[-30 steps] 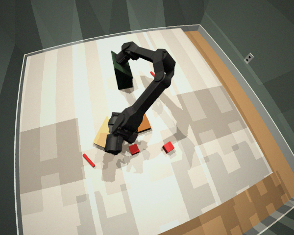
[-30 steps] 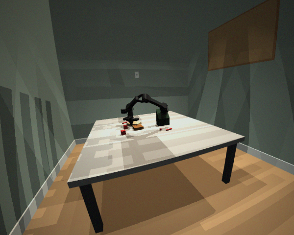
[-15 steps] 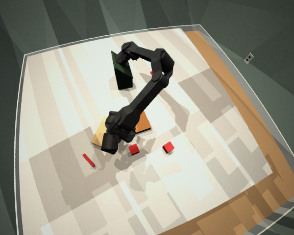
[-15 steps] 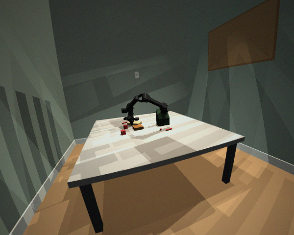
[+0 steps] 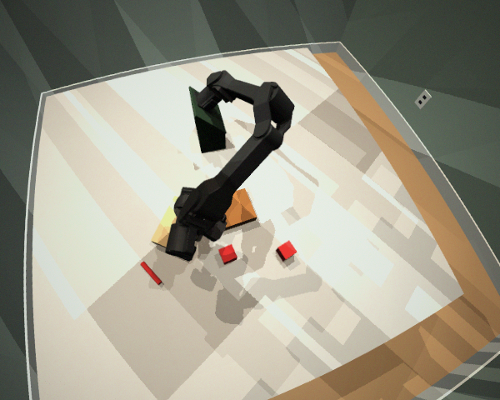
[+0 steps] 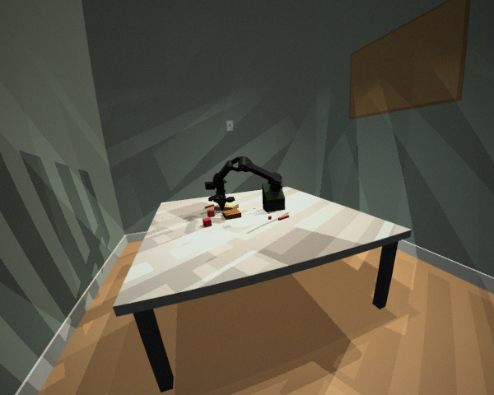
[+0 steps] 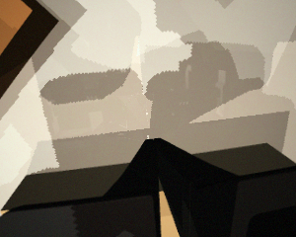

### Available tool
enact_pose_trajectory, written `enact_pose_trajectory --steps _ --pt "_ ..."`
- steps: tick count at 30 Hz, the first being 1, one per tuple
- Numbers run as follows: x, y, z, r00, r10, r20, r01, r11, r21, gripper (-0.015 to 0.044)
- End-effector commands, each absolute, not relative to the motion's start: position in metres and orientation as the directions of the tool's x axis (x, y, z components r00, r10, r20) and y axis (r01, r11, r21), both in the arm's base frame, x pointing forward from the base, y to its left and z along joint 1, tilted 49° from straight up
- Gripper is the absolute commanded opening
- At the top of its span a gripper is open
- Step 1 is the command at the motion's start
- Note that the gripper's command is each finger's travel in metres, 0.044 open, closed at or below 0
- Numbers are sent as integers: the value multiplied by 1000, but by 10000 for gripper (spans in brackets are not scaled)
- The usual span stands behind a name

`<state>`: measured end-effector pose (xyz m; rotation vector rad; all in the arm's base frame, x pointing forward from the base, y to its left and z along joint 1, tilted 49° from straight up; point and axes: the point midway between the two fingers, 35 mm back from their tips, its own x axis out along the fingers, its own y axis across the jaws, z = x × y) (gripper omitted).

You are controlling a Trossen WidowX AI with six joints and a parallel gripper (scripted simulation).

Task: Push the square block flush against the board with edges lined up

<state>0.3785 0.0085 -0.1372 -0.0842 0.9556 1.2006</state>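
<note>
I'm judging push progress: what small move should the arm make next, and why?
Probably sweep the shut end effector round behind the yellow block and nudge it toward the orange board; a gap separates block and board.
</note>
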Motion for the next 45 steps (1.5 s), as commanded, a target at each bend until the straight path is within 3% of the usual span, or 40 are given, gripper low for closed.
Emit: enact_pose_trajectory --steps 1,45 --pt "374 6 -142 31 745 -666 -813 407 417 0" --pt "367 1 -148 31 745 -666 -813 406 417 0"
